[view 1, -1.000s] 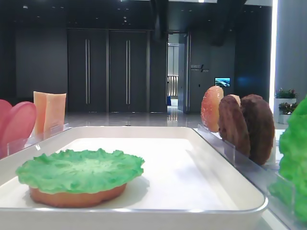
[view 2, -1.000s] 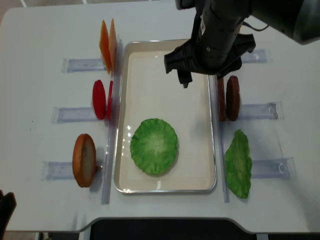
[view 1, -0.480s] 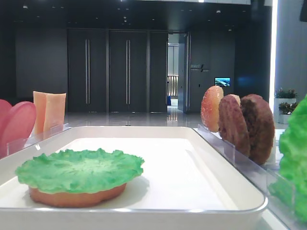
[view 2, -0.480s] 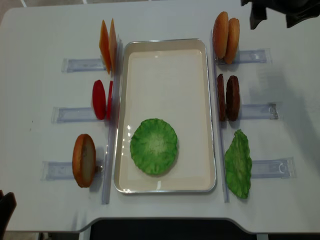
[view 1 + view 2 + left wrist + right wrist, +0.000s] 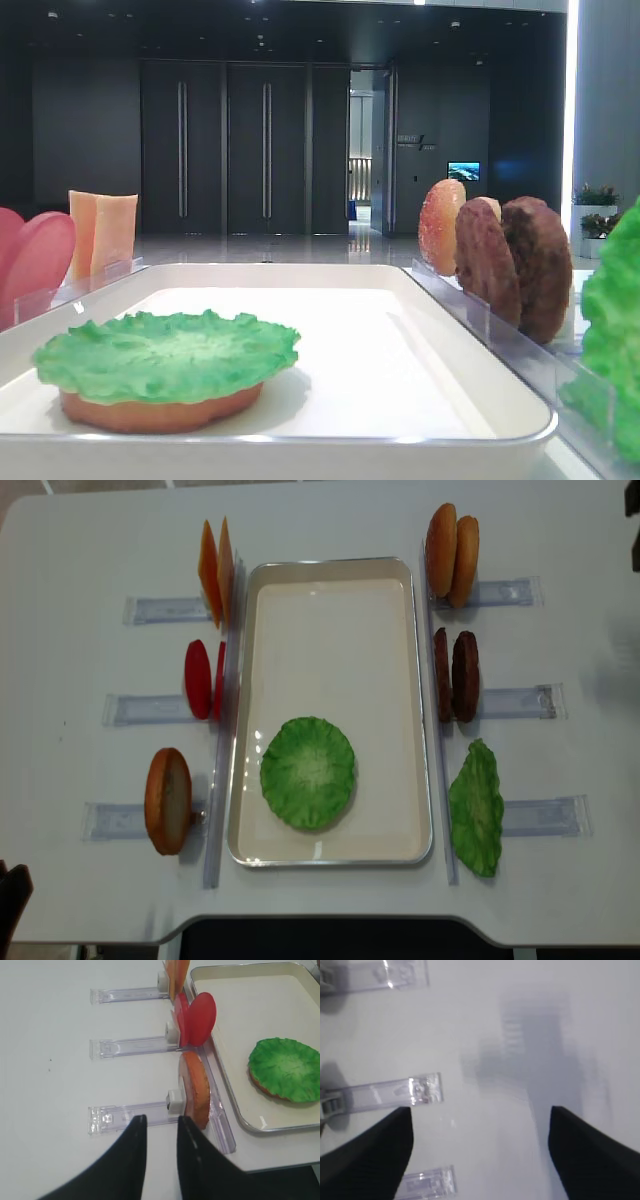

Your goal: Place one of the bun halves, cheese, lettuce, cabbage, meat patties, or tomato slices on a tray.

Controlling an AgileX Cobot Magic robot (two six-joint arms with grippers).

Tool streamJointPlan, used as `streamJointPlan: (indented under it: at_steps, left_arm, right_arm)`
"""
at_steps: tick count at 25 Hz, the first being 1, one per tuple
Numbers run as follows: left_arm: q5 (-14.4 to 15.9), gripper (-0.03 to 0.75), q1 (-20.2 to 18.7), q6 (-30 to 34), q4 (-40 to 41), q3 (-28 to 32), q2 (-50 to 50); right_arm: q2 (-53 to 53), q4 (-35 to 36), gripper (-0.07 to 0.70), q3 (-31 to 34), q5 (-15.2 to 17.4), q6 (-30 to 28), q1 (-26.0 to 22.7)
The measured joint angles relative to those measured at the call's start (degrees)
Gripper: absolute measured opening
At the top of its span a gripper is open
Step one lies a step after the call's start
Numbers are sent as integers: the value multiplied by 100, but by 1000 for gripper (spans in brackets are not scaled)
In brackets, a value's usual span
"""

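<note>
On the near half of the white tray (image 5: pixel 330 630) (image 5: pixel 400 330) lies a lettuce (image 5: pixel 308 772) (image 5: pixel 168 355) leaf, on top of a bun half (image 5: pixel 160 410). Left of the tray stand cheese (image 5: pixel 216 560), tomato slices (image 5: pixel 202 678) (image 5: pixel 196 1019) and a bun half (image 5: pixel 168 800) (image 5: pixel 194 1089). Two bun halves (image 5: pixel 452 548), meat patties (image 5: pixel 456 676) and another lettuce (image 5: pixel 476 808) stand on its right. No cabbage is in view. My left gripper (image 5: pixel 161 1120) is shut and empty, just short of the left bun half. Over bare table, my right gripper (image 5: pixel 480 1110) is open and empty.
Clear plastic holders (image 5: pixel 165 608) (image 5: pixel 130 1112) (image 5: pixel 395 1092) run outward from both long sides of the tray. The table's front edge (image 5: pixel 320 920) lies just below the tray. White tabletop spreads to the far right.
The right arm, over the tray's far end a second ago, has pulled away to the upper right and almost left the overhead view. The food and the left gripper are unmoved.
</note>
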Motion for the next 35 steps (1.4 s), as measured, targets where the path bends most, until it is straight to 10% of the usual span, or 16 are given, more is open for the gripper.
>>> streamJointPlan:
  at_steps: [15,35]
  left_arm:
    - [0,160,0,0,0,0,0]
    - [0,160,0,0,0,0,0]
  right_arm:
    - [-3544,263,532,2491,24,-73,-109]
    - [-8204,268,532,4150,31,-533,-109]
